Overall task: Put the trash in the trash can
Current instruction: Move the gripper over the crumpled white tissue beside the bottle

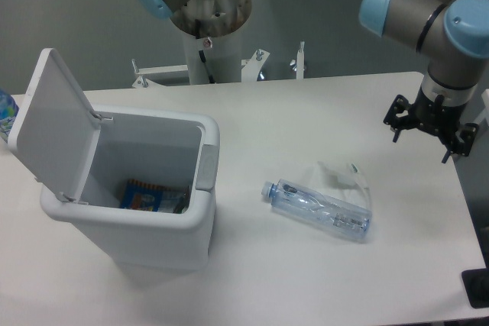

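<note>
We see the bottle (317, 210) lying on the bag (340, 179) mid-counter (306, 112), bare counter between them and the open trash can (145, 211). Our gripper (430, 124) hangs near the right edge, fingers apart, holding nothing.

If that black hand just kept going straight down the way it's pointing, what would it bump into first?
Probably the bare white table near its right edge. The hand looks off to the right of the bottle and plastic bag, though depth is unclear.

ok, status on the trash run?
Claw at far right, clear of everything; open or shut unclear. Bottle and bag on table, touching. Bin lid up. Path clear.
</note>
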